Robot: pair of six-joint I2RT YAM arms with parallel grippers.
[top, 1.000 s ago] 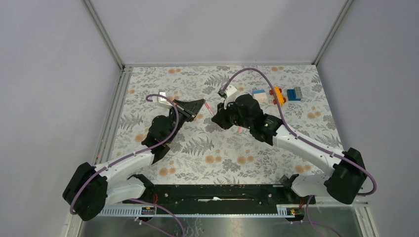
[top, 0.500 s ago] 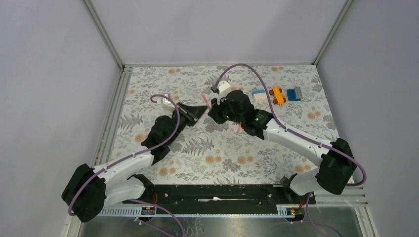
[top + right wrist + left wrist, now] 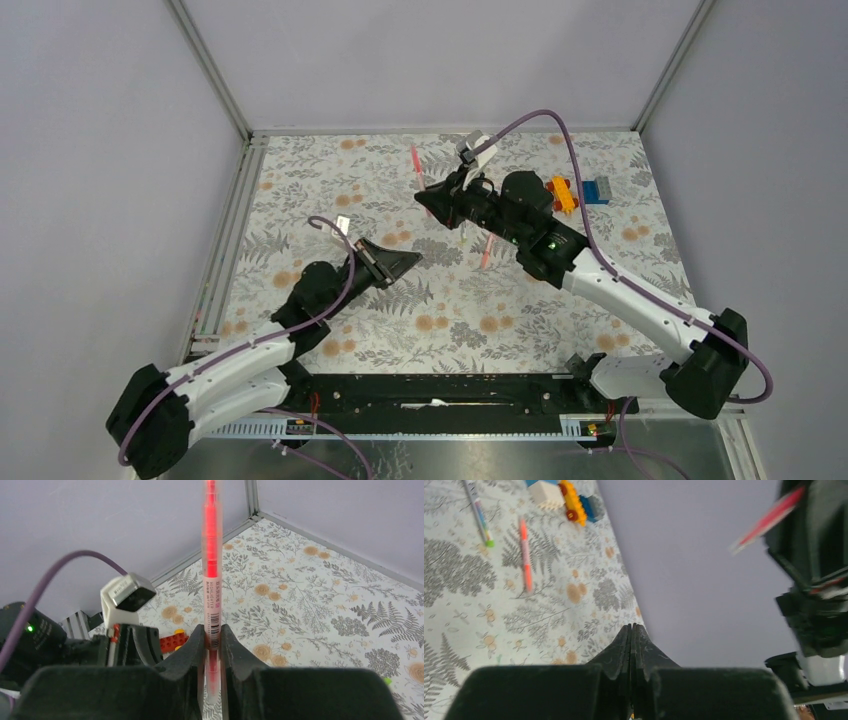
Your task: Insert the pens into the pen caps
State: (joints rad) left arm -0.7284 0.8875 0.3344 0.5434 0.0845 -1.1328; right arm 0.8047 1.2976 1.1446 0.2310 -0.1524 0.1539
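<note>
My right gripper (image 3: 212,630) is shut on a pink pen (image 3: 212,555), which stands straight up out of the jaws. From above, this gripper (image 3: 422,196) hangs over the back middle of the cloth with the pen (image 3: 416,165) pointing away. My left gripper (image 3: 408,262) is shut, with nothing visible between its fingertips (image 3: 634,626), and sits nearer and lower than the right one. On the cloth lie another pink pen (image 3: 525,555) (image 3: 487,250) and a white pen with a green end (image 3: 479,515). I cannot make out the pen caps; a tiny green speck (image 3: 386,681) is too small to identify.
Chunky toy blocks stand at the back right: a white-blue one (image 3: 546,492), an orange-yellow one (image 3: 563,192) and a blue one (image 3: 598,190). A red and yellow block (image 3: 172,641) shows beside the left arm. Grey walls and a metal rail (image 3: 232,235) enclose the floral cloth.
My right gripper has swung toward the back with the pink pen in it. The left gripper has drawn back toward the near side, so the two are now farther apart.
</note>
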